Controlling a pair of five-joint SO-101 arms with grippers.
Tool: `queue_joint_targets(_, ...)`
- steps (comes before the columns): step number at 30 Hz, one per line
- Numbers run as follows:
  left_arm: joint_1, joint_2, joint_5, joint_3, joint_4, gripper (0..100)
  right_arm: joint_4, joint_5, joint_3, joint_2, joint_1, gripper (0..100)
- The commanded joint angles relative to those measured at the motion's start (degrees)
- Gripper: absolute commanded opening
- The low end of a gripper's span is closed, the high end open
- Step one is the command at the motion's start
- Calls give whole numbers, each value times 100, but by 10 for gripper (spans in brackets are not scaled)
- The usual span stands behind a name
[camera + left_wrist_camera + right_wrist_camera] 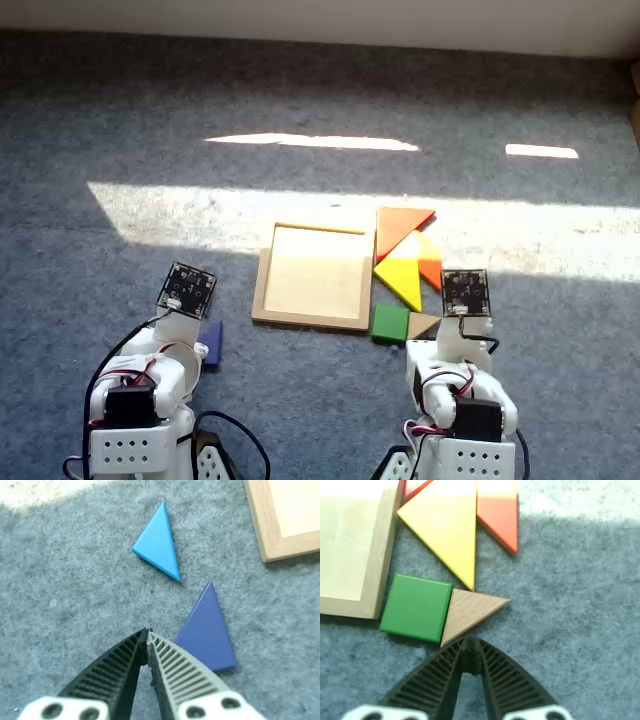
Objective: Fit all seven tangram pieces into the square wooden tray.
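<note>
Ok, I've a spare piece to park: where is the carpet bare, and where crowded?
Bare: sunlit carpet beyond the tray, and the shaded strip along its near rim. Crowded: right of the tray, around the yellow triangle and green square.

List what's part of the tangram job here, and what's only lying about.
Part of the job:
wooden tray
light blue triangle
dark blue triangle
green square
bare wood triangle
yellow triangle
orange parallelogram
red-orange triangle

Not part of it:
grey carpet, which everything rests on
</note>
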Motion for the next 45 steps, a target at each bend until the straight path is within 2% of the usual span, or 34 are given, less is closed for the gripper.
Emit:
queue_joint_targets(1, -57, -163, -53, 119, 26, 7, 48, 44, 699, -31, -75, 19)
queue_joint_targets(8, -57, -163, -53, 119, 26, 7, 84, 44, 664, -75, 119, 19)
queue_joint_targets(12, -57, -163, -53, 119, 26, 7, 31, 53, -479, -57, 532, 19)
queue_joint_targets(19, -57, -163, -53, 119, 26, 7, 75, 26, -2651, -4, 593, 19)
queue_joint_targets(29, -57, -163, -53, 119, 26, 7, 31, 53, -3890, 66, 567, 19)
queue_joint_targets(40, -57, -163, -53, 119, 26, 7, 75, 18, -5305, 3204, 549, 19)
queue_joint_targets(45, -57, -163, -53, 119, 26, 7, 75, 18, -5455, 4101, -207, 19)
